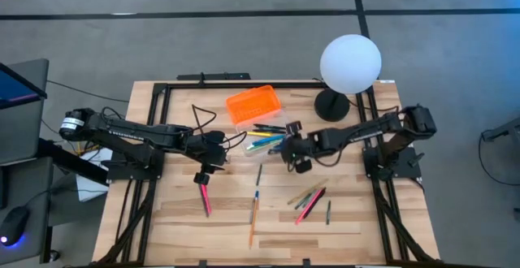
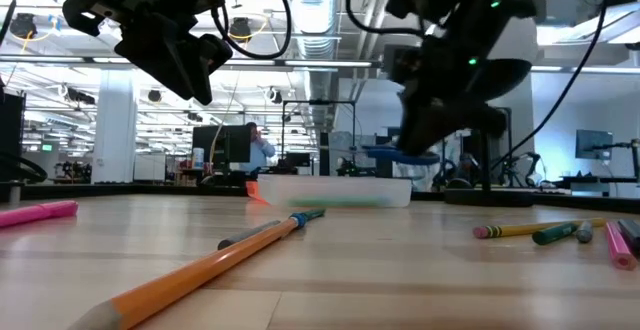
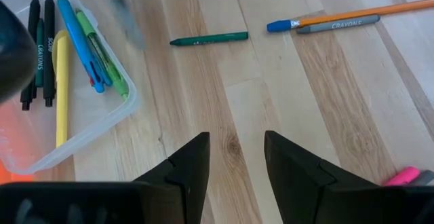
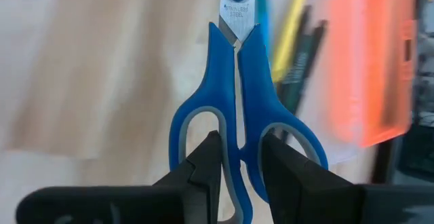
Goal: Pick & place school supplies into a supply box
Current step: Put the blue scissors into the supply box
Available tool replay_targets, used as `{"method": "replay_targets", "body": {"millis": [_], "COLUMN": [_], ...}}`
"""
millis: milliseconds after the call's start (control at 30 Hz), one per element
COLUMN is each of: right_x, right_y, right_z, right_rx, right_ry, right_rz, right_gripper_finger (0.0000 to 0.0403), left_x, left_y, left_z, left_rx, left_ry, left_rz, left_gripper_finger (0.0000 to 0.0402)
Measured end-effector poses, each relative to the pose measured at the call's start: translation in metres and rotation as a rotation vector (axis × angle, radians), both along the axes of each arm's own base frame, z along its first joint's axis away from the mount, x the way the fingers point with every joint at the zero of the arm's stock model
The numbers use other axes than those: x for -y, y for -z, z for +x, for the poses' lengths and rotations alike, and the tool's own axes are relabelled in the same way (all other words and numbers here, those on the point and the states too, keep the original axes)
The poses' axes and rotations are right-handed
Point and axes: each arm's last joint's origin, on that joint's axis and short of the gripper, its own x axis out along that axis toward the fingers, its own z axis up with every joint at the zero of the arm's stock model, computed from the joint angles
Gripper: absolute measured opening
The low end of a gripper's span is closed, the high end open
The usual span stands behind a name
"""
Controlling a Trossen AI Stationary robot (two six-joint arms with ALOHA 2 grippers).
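My right gripper (image 4: 239, 157) is shut on the blue-handled scissors (image 4: 237, 81), hovering beside the supply box's clear tray (image 1: 265, 140). In the low view the scissors (image 2: 400, 154) hang just above the tray (image 2: 335, 191). The tray holds several pens and its orange lid (image 1: 253, 105) lies open behind it. My left gripper (image 3: 236, 157) is open above bare wood at the tray's left, touching nothing. A green crayon (image 3: 209, 39), an orange pencil (image 1: 253, 215) and a pink marker (image 1: 204, 196) lie flat on the table. My right gripper pinches the scissors by the inner bars of the two handle loops (image 4: 239, 132), one finger (image 4: 207, 163) at each loop. The blades are shut and point straight away from the fingers, toward the tray. The scissors are lifted clear of the table and lie about level.
A white globe lamp (image 1: 350, 63) on a black base (image 1: 331, 104) stands at the far right, close behind my right arm. A bunch of pencils and markers (image 1: 309, 203) lies near the right front. A black frame (image 1: 154, 97) edges the table. Free wood lies between the arms.
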Motion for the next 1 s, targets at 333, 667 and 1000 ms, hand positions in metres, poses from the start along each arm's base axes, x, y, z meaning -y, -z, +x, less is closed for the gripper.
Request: {"method": "replay_targets", "body": {"millis": [333,667,1000], "right_x": [0.052,0.078,0.081], "right_y": [-0.003,-0.004,-0.007], "right_z": [0.013,0.019,0.022], "right_rx": [0.103,0.216,0.273], "right_ry": [0.043,0.054,0.053], "right_rz": [-0.035,0.060,0.096], "right_gripper_finger": [0.0072,0.0072,0.0072], "left_x": [0.000,0.000,0.000], "left_y": [0.000,0.000,0.000], "left_z": [0.000,0.000,0.000], "left_rx": [0.000,0.002,0.004], "left_ry": [0.000,0.005,0.006], "left_rz": [0.000,0.005,0.005], "left_gripper_finger": [0.0137,0.0137,0.0137]}}
